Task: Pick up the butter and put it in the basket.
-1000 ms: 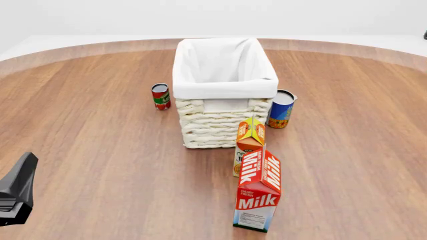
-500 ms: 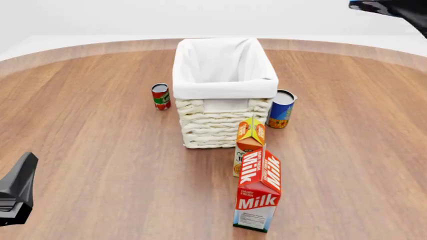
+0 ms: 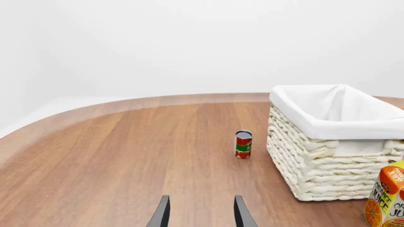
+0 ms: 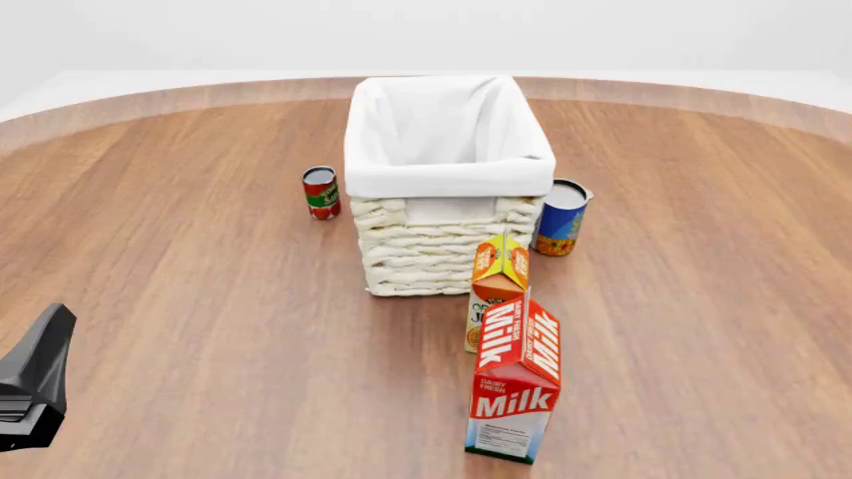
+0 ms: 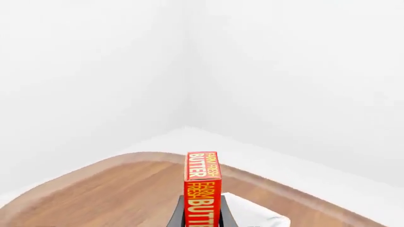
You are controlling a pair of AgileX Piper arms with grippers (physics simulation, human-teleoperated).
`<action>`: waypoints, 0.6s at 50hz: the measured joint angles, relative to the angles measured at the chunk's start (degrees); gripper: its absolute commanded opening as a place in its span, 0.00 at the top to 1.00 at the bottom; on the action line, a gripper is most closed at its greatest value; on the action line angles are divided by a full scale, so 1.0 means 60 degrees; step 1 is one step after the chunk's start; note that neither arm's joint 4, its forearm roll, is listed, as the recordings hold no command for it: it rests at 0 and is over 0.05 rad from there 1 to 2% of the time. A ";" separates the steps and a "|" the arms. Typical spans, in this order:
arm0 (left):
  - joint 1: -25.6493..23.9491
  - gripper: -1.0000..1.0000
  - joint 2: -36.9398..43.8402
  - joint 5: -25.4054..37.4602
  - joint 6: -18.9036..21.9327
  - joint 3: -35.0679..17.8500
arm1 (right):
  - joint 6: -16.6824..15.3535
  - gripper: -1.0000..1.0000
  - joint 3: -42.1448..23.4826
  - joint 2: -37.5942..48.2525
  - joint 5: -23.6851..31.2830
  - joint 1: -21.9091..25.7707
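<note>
Front view change: half a second ago we saw a dark piece of the right arm at the top right corner; now it is gone from that view, and nothing on the table has shifted.
Left gripper: we see its two fingers spread apart with nothing between them, low over the wood, facing the red can and the basket.
Right gripper: clamped on the butter, a dark finger pressing each broad face.
Butter: we find it standing on edge between those fingers, lettering toward the camera, held well above the table.
Basket rim: a white corner shows just beyond the butter.
</note>
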 measured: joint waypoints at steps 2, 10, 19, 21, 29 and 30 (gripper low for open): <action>0.0000 0.00 0.0000 0.0000 0.0000 0.0000 | 0.0224 1.00 -0.0217 0.0308 0.0048 -0.0112; 0.0000 0.00 0.0000 0.0000 0.0000 0.0000 | 0.0941 1.00 -0.0936 0.1514 0.0302 -0.0449; 0.0000 0.00 0.0000 0.0000 0.0000 0.0000 | 0.1307 1.00 -0.1345 0.2760 0.0386 -0.0841; 0.0000 0.00 0.0000 0.0000 0.0000 0.0000 | 0.1337 1.00 -0.1365 0.2996 0.0361 -0.0908; 0.0000 0.00 0.0000 0.0000 0.0000 0.0000 | 0.1370 1.00 -0.1465 0.3774 0.0320 -0.1196; 0.0000 0.00 0.0000 0.0000 0.0000 0.0000 | 0.1370 1.00 -0.1481 0.3851 0.0325 -0.1235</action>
